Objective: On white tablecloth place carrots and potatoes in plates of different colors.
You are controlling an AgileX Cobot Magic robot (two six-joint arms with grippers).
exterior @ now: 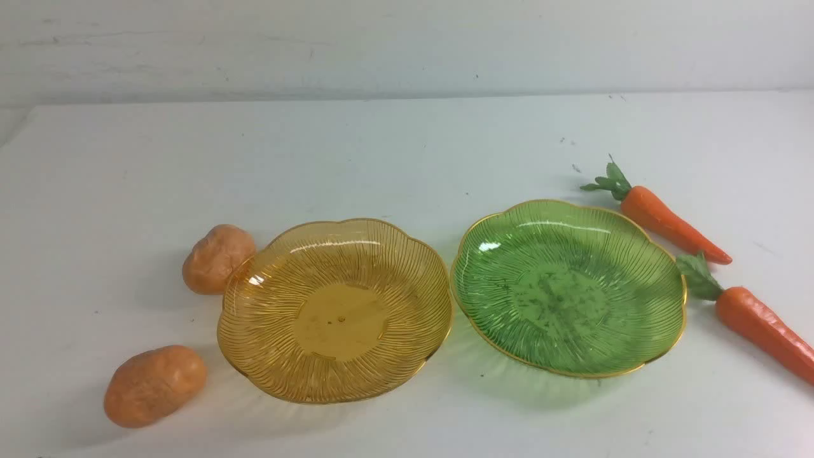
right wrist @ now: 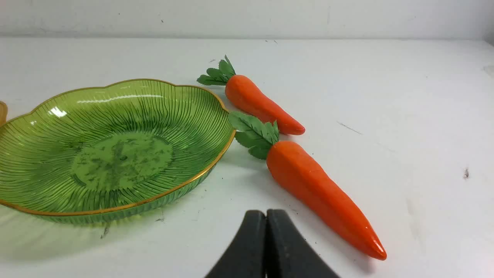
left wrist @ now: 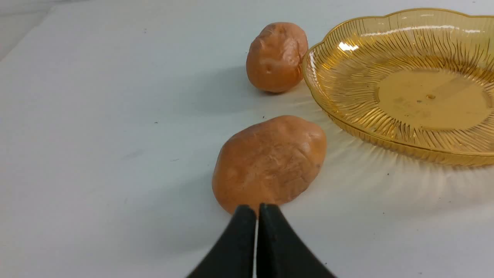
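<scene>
We find the far potato (exterior: 218, 258) and near potato (exterior: 154, 385) lying just left of the amber plate (exterior: 267, 331), and the far carrot (exterior: 668, 222) and near carrot (exterior: 766, 331) just right of the green plate (exterior: 642, 273), all on the white tablecloth (exterior: 381, 159). Our left gripper (left wrist: 257, 210) hangs pressed together by the near potato, and our right gripper (right wrist: 266, 216) likewise by the near carrot.

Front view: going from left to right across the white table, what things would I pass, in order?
Nearer potato → farther potato → amber plate → green plate → farther carrot → nearer carrot.
</scene>
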